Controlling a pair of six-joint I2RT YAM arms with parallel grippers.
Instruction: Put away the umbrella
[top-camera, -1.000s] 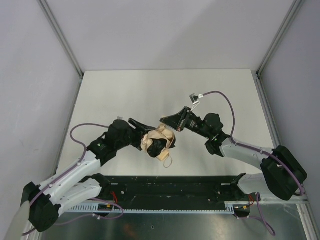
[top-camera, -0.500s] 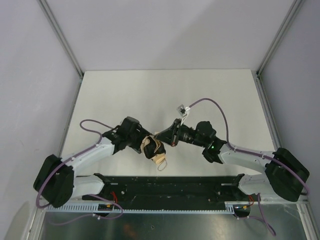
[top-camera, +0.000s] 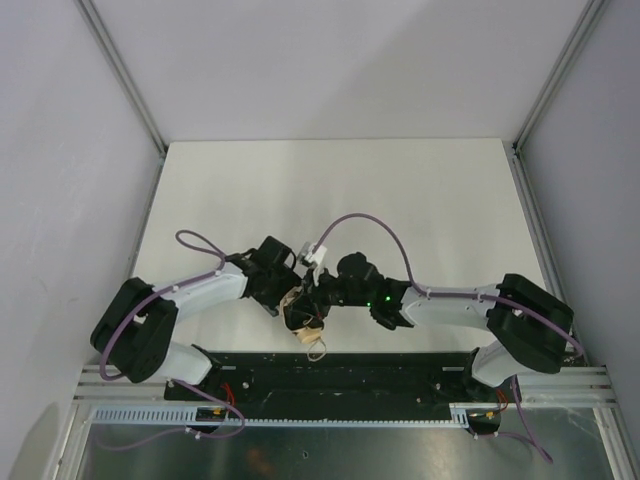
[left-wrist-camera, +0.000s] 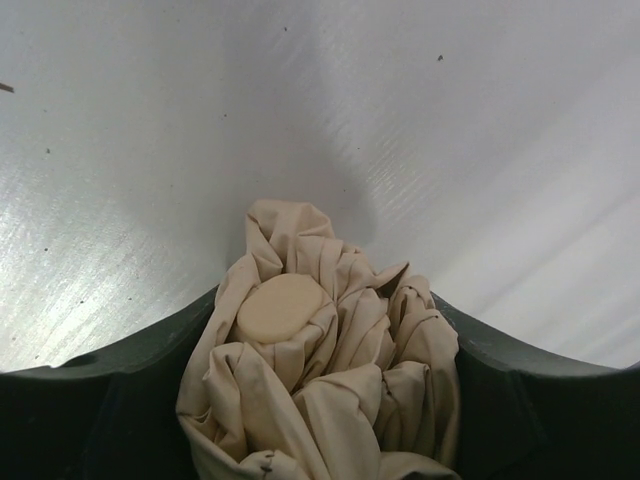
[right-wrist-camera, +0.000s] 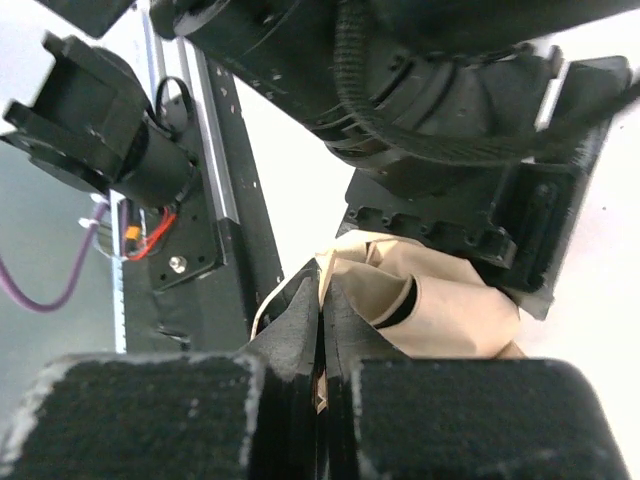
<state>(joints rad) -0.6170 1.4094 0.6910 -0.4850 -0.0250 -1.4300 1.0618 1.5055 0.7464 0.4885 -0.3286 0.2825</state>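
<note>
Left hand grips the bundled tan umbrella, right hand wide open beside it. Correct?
Not quite: the right hand is fully shut, as the right wrist view shows. The left hand does grip the bundled tan umbrella.
</note>
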